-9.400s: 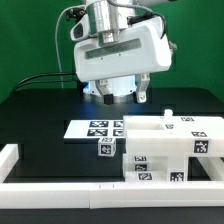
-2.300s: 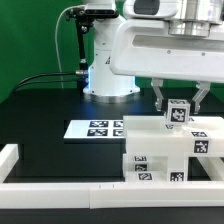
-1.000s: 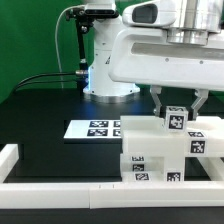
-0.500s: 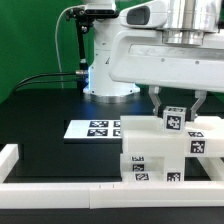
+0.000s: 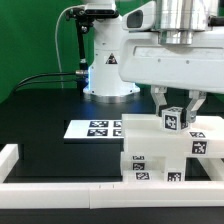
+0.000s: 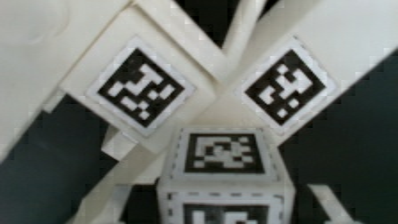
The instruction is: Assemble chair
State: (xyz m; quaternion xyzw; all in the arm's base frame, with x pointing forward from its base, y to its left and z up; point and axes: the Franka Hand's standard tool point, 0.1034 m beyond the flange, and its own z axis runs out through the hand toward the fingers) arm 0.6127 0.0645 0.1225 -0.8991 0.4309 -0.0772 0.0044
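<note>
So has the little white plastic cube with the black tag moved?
Yes. The white plastic cube went from beside the marker board up and toward the exterior view's right, into the gripper.

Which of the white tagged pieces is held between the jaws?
The small cube, clamped between the jaws at the top of the stepped chair structure; the other tagged pieces are joined in that structure.

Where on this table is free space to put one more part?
The black table is bare on the exterior view's left, between the marker board, the border rail and the robot base. A strip in front of the marker board is free too. The exterior view's right is crowded: the chair stands there, the gripper holding a small cube at its top.
</note>
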